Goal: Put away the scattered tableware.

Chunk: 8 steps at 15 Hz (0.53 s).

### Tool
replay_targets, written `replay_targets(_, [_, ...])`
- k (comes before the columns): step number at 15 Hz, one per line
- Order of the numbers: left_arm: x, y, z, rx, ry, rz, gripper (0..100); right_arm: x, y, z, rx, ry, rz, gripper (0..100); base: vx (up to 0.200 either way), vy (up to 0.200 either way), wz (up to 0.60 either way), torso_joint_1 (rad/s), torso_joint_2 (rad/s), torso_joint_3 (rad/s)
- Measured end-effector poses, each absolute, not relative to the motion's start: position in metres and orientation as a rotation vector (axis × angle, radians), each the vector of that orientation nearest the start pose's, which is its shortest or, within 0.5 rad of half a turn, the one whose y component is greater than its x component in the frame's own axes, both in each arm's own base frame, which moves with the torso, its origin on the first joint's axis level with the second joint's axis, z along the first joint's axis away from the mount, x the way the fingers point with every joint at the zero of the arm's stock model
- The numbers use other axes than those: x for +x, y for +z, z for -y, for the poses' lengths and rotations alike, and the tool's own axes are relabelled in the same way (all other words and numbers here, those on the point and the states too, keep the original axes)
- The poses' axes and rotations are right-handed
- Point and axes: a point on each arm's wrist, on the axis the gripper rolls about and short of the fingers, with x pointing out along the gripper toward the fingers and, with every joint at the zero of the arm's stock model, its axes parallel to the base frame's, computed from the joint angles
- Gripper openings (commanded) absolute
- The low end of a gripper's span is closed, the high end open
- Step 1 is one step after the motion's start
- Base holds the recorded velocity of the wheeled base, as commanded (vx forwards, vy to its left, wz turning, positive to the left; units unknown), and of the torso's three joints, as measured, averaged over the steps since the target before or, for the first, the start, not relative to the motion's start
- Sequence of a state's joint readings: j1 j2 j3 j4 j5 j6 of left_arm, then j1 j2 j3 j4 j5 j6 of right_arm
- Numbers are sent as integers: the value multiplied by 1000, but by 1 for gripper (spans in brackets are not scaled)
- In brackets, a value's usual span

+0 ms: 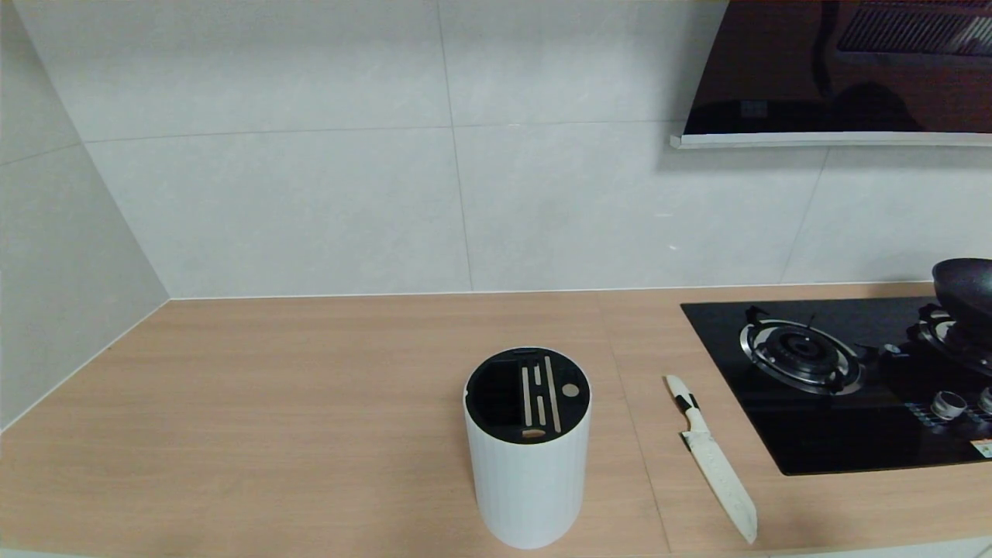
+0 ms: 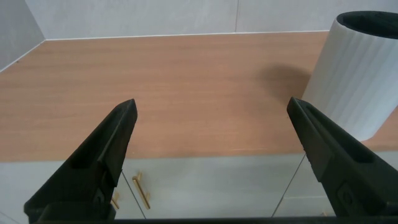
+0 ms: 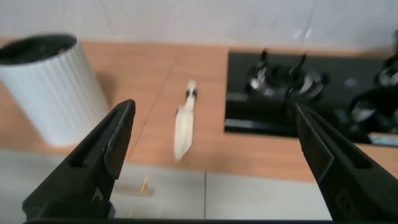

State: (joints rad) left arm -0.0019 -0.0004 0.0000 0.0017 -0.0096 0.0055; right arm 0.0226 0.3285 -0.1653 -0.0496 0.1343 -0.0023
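The left fingers (image 2: pixel 106 155) stand wide apart and hold nothing, poised off the front edge of the worktop (image 1: pixel 310 387), with the white knife holder (image 1: pixel 527 465) ahead and to one side. The holder stands upright near the front edge, its slotted black top facing up. Just to its right, not touching it, the knife (image 1: pixel 711 457) lies flat on the worktop between holder and hob (image 1: pixel 837 418), handle toward the wall and blade tip toward the front edge. The right fingers (image 3: pixel 99 155) are likewise fully spread and empty. The knife is sighted ahead in the gap between them, well apart from both. Assessment: the step in hand is picking up the knife with the right arm. Recommended: close across the handle rather than the blade, lift level, then turn the blade down and align it with a long slot before lowering.
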Motion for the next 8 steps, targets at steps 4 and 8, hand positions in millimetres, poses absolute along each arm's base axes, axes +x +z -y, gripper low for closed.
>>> replay_targets(4, [-23, 75, 0, 6, -12, -1, 100, 41, 145, -8, 2, 257, -318, 100, 0, 0, 0, 0, 0, 0])
replay_targets(8, [-23, 75, 0, 6, -11, -1, 100, 89, 148, -24, -22, 362, -475, 100, 0, 0, 0, 0, 0, 0])
